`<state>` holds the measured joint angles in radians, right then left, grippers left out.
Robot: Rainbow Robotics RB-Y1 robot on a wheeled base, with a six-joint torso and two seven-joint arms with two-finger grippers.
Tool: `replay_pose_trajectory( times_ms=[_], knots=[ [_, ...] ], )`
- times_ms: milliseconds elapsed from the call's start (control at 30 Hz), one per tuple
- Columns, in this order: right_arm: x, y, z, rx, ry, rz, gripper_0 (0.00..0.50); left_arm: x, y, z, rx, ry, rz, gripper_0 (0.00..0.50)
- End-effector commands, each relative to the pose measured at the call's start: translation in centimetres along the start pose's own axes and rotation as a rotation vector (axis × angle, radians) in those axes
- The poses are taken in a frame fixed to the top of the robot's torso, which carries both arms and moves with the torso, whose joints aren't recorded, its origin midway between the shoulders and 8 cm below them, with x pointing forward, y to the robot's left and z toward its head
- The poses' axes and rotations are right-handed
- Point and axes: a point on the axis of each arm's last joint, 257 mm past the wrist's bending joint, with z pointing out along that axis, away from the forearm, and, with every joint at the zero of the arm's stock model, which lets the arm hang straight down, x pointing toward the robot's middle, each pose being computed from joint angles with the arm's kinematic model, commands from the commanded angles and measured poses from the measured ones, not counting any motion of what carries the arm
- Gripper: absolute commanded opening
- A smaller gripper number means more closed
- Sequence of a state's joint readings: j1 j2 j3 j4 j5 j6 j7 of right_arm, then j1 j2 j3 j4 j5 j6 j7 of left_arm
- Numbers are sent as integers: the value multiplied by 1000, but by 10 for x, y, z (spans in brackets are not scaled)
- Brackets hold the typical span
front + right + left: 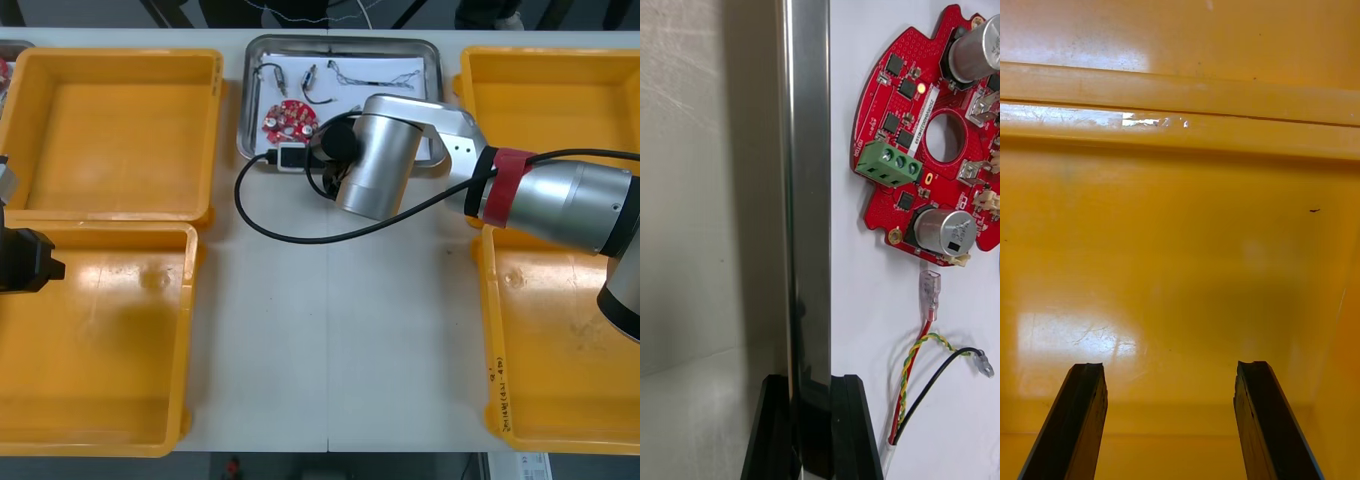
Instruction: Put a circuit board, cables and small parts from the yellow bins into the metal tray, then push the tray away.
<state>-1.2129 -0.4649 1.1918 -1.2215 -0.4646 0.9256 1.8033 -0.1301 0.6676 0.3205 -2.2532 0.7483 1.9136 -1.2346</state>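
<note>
Metal tray (808, 187) rim clamped between right jaws.

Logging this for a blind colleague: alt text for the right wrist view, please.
The right gripper is shut on the metal tray's rim. Inside, on the white floor, lie a red circuit board, a red and yellow cable and a black cable.

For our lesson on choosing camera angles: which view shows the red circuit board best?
The right wrist view: the circuit board lies close, with its green connector and chips plain. The front view shows it small in the metal tray, which the right hand grips. The left wrist view faces a yellow bin.
</note>
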Motion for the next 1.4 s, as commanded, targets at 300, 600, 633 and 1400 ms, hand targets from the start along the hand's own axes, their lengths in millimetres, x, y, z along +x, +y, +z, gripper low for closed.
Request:
replay_pose_trajectory(
  times_ms=[300,600,633,1400],
  knots=[
    [-12,-42,-22,10,-13,71,500,2,10,-9,-36,-5,61,500],
    [-38,-18,-67,-100,-41,154,500,2,10,-9,-36,-5,61,500],
    [-38,-16,-70,-106,-41,155,500,2,10,-9,-36,-5,61,500],
    [-7,60,-188,-381,4,403,500,2,10,-9,-36,-5,61,500]
  ],
)
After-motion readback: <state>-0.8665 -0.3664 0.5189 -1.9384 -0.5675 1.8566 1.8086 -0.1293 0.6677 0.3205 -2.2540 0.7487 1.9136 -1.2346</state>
